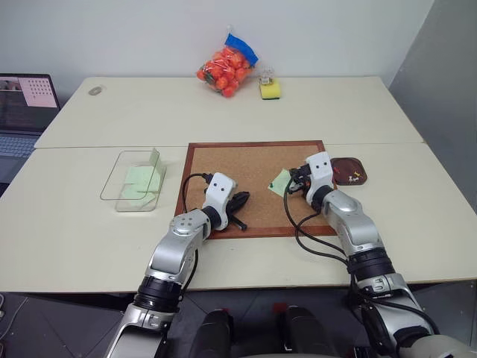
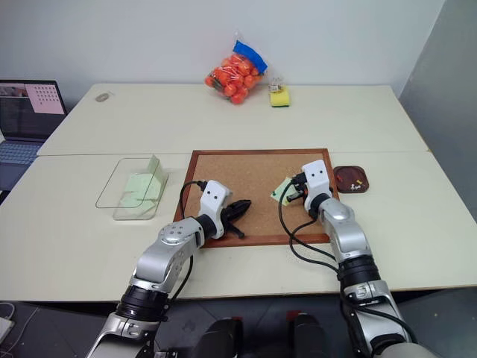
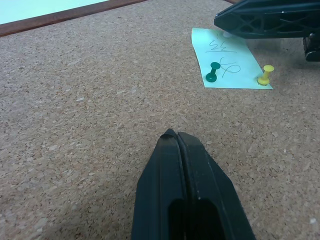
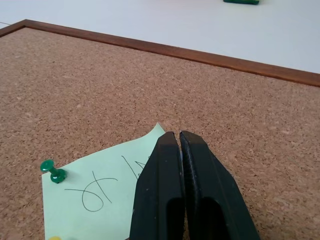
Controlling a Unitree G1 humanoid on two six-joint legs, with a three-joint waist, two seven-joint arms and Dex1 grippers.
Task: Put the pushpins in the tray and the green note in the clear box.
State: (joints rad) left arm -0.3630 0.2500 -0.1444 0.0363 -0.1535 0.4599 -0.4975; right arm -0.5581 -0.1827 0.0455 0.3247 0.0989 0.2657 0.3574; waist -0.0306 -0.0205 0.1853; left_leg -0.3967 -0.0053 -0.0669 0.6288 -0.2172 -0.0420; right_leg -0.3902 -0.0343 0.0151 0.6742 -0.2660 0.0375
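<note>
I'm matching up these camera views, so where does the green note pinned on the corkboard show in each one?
Left eye view: green note on the corkboard's right half, by the right gripper.
Right eye view: note at the same spot.
Left wrist view: note upper right, partly under the right gripper.
Right wrist view: note lower left.
Shared landmark: the dark green pushpin stuck in the note.

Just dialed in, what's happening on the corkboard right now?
The right gripper is shut, over the green note, which is still pinned to the corkboard by a green pushpin and a yellow pushpin. The left gripper is shut over bare cork. The tray already holds pins; the clear box holds green paper.
</note>
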